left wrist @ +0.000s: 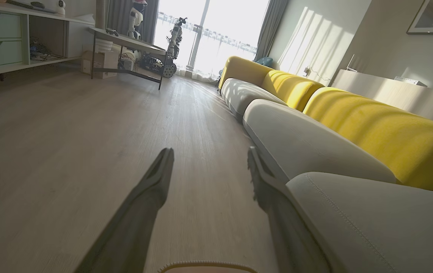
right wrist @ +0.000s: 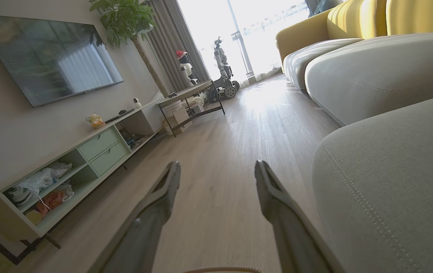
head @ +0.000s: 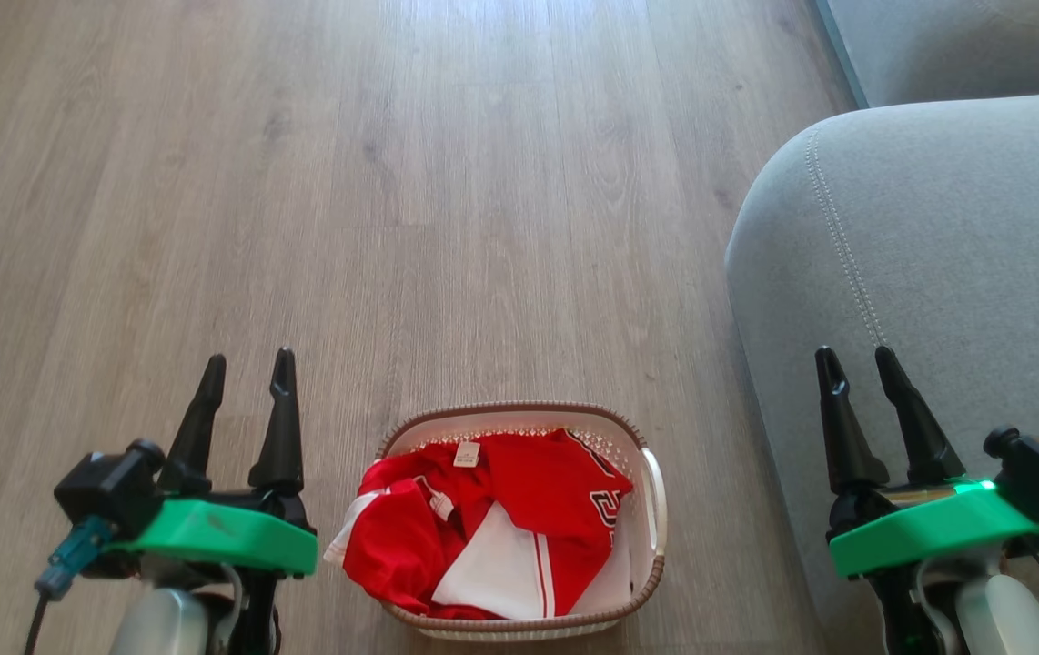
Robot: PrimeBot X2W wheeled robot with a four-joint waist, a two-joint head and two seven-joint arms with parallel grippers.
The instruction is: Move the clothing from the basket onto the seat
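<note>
Pale wood-plank floor (head: pixel 392 182) runs the length of a sunlit living room, with a television (right wrist: pixel 49 57) on the left wall. The seat (head: pixel 938 255), a grey cushion with a double line of pale stitching, lies along the right. The basket (head: pixel 656 496) stands on the floor near the robot, between its 2 arms, close to the seat's rounded left edge with a strip of floor between them. The clothing (head: pixel 519 509) lies crumpled inside it, red with white panels. A white label shows at its far side, dark lettering toward the right, and 1 striped fold hangs over the left rim. The left gripper (head: pixel 248 357) hangs over the floor left of the basket, its fingers parted and holding nothing. The right gripper (head: pixel 854 352) hangs by the seat's left edge, its fingers likewise parted and empty.
</note>
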